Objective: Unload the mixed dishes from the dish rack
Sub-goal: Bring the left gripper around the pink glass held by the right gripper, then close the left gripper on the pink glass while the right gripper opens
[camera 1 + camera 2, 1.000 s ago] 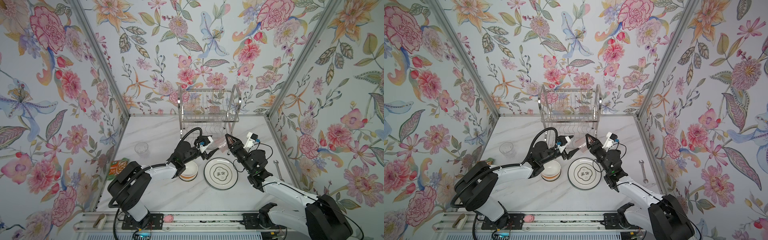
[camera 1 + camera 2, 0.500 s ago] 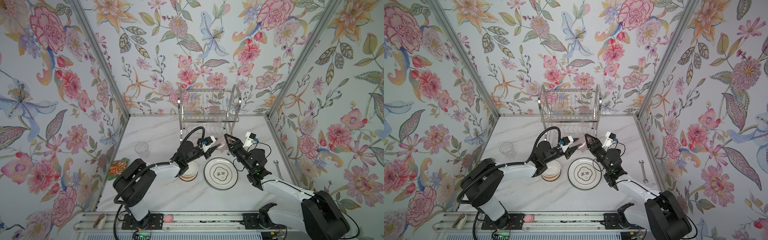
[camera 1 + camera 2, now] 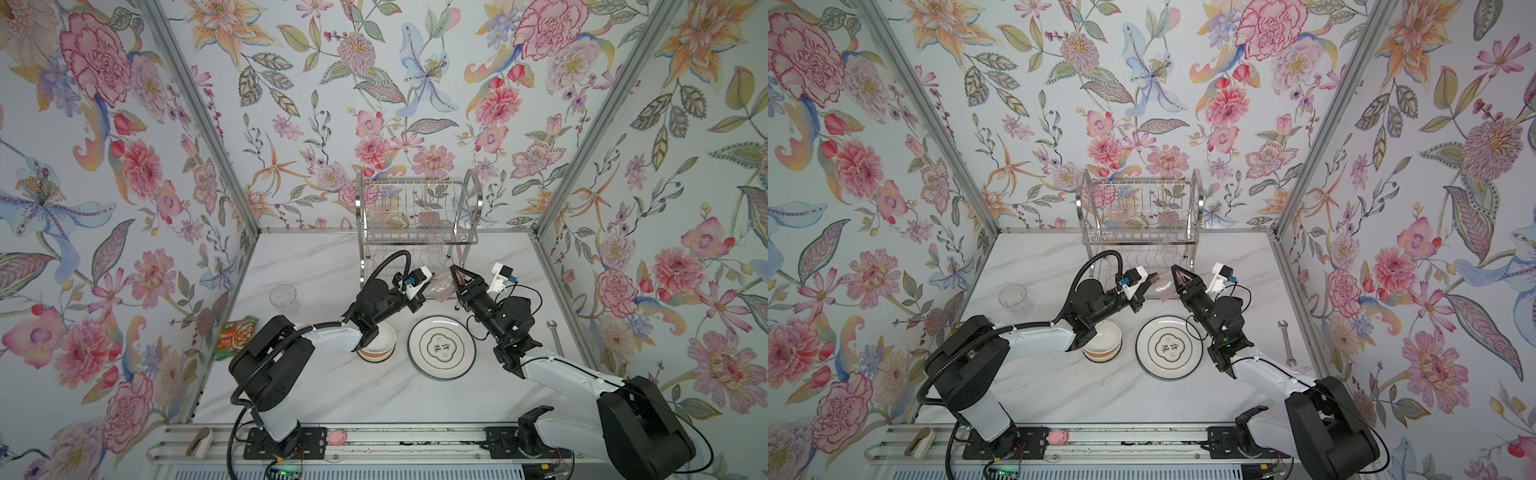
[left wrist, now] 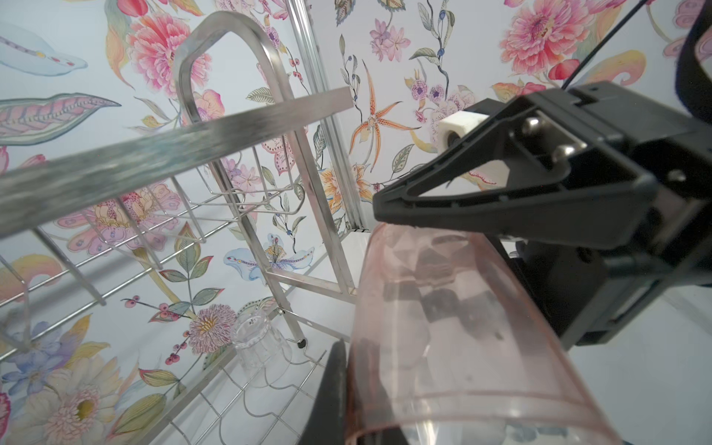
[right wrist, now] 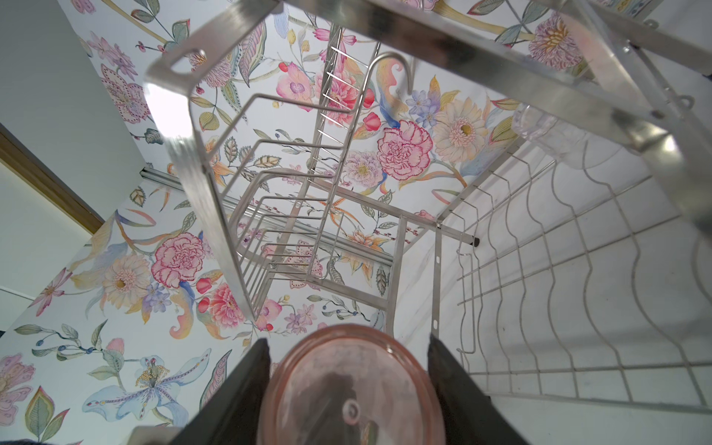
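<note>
Translucent pink plastic tumbler (image 3: pixel 441 284) held at both ends, in the air just in front of the rack.
Nearest you, a cream orange-banded bowl (image 3: pixel 376 343) and a dark-rimmed white plate (image 3: pixel 441 347) sit on the table. Beyond them your right gripper (image 3: pixel 453 276) clamps the tumbler's base and your left gripper (image 3: pixel 428 289) pinches its rim narrowly. The two-tier chrome wire dish rack (image 3: pixel 417 216) stands behind.

The tumbler (image 4: pixel 462 346) is translucent pink, the dish rack (image 3: pixel 415 212) chrome. The plate (image 3: pixel 441 347) is white, dark-rimmed, with black characters; the bowl (image 3: pixel 384 340) cream with an orange band; the tabletop (image 3: pixel 332 386) grey-veined white marble.
</note>
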Robot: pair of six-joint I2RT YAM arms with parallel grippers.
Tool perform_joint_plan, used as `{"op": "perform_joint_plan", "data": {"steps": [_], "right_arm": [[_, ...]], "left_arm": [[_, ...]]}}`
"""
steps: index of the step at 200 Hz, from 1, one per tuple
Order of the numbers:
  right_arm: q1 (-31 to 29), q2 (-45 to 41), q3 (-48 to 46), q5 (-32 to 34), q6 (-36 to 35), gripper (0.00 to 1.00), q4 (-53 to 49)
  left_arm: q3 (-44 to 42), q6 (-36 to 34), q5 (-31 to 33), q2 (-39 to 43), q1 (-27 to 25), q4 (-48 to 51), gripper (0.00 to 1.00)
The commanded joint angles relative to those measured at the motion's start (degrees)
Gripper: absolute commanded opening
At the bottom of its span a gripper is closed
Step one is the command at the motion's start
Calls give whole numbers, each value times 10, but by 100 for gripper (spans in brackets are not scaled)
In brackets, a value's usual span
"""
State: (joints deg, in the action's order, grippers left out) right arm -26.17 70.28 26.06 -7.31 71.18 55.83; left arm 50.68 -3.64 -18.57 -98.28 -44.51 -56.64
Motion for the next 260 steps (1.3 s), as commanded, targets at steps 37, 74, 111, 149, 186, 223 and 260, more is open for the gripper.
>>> {"op": "perform_joint_plan", "data": {"steps": [37,74,111,149,186,223,260], "right_arm": [[0,-9,10,-42,-100,77,23],[8,-33,14,-51,-162,89,0],[9,-76,38,-65,-289,99,-106],[3,-92,105,-86,-454,99,-259],[-27,-101,107,-77,-601,99,-254],[-102,-111,72,-21,-779,99,-221],[-149,-98,69,11,-850,99,-230]], "left_arm": [[5,19,-7,30,-19,-14,0],[-36,3,46,82,-19,-20,0],[-91,-34,140,191,-19,30,0],[-131,-82,248,308,-19,116,0],[-117,-90,342,387,-14,238,0],[-35,-56,405,403,29,428,0],[86,15,384,365,130,634,0]]}}
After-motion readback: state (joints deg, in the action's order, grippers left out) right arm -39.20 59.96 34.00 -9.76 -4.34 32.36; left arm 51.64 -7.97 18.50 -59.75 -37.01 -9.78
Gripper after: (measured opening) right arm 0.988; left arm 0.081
